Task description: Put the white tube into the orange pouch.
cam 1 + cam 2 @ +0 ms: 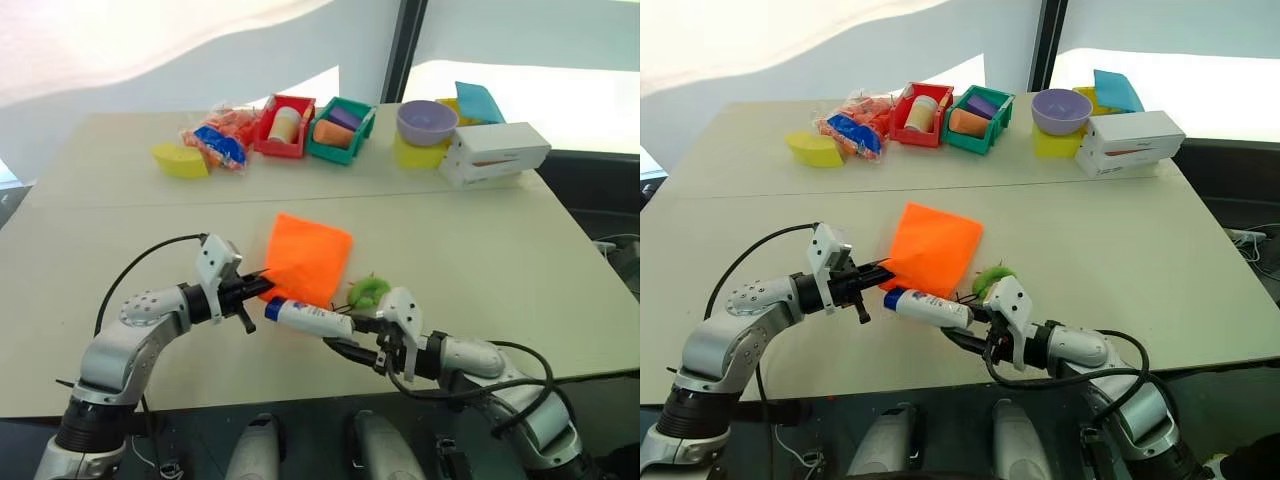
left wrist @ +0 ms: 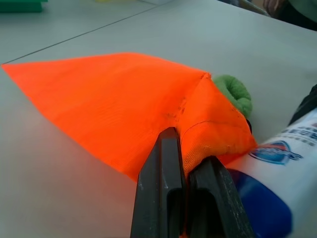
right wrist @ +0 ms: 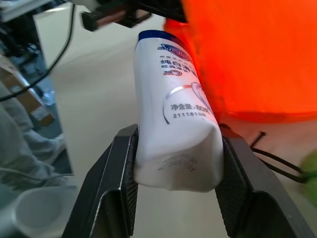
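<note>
Across the beige table [image 1: 470, 250], orange pouch [image 1: 308, 258] well in front of bins [image 1: 312, 128] and white wall [image 1: 200, 60].

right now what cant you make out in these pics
- Mouth of the orange pouch: whether it is open; the left gripper pinches the fabric edge and covers it in the left wrist view.
- White tube label: small print, too small to read.
- Contents of the red bin: partly hidden by its wall in the left eye view.

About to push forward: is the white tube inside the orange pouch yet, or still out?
Out. The white tube is clamped in the right hand, blue cap just beside the orange pouch edge that the left hand pinches.
</note>
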You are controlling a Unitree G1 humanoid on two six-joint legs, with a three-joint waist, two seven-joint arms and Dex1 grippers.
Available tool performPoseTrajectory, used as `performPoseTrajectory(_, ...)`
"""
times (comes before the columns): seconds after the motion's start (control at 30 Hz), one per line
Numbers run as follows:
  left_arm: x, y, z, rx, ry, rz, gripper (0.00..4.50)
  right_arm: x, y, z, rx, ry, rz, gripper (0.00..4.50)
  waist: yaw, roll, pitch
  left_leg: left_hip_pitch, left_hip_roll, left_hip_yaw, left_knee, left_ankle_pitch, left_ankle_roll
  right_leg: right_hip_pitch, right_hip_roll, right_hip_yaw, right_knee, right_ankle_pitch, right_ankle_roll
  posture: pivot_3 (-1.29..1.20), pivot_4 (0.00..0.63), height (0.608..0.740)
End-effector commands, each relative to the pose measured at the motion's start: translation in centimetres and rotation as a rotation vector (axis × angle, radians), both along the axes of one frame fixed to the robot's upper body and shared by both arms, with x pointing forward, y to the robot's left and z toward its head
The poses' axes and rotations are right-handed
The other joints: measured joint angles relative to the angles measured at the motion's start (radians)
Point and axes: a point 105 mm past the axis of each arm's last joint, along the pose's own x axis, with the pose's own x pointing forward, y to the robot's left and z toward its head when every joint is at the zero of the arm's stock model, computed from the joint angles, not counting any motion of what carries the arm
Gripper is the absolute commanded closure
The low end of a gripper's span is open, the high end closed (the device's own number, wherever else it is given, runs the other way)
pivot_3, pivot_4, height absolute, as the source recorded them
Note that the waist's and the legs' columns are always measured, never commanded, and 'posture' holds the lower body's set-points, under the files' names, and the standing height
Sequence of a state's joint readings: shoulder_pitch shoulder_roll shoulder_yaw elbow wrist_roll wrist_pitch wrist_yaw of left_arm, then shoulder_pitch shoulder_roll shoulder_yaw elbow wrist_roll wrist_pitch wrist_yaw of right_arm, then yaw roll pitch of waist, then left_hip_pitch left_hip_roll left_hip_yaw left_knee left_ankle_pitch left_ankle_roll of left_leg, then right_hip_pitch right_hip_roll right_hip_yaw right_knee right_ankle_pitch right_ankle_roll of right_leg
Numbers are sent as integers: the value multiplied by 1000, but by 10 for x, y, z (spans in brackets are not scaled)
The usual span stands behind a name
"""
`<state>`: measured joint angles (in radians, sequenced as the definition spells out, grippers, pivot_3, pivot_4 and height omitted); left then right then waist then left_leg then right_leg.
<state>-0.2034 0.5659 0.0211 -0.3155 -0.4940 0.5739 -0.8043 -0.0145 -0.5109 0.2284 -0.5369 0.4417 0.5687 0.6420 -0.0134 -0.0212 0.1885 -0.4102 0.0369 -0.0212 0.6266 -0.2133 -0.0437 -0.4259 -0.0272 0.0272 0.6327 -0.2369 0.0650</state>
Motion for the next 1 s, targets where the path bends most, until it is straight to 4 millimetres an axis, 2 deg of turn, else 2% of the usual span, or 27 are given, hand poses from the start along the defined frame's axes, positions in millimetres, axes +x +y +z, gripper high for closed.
performPoseTrajectory(0.03,-5,-7,14,-12,-41,-45,4500,10,-5,14,49,-77,-89,2840,0,0,0,0,0,0,0,0,0,0,0,0,0,0,0,0,150,740)
performPoseTrajectory(0.2,-7,-9,14,-10,-27,-64,4500,15,-12,17,66,-95,-179,2840,0,0,0,0,0,0,0,0,0,0,0,0,0,0,0,0,150,740)
performPoseTrajectory(0.37,-10,-13,13,-7,-13,-97,4500,13,-11,17,59,-102,-207,2840,0,0,0,0,0,0,0,0,0,0,0,0,0,0,0,0,150,740)
performPoseTrajectory(0.73,-20,-26,14,-14,17,-171,4500,35,3,19,33,-111,-315,2840,-1,0,0,0,0,0,0,0,0,0,0,0,0,0,0,0,150,740)
performPoseTrajectory(1.0,-23,-35,15,-24,21,-194,4500,49,17,27,-4,-129,-319,2840,-2,0,0,0,0,0,0,0,0,0,0,0,0,0,0,0,150,740)
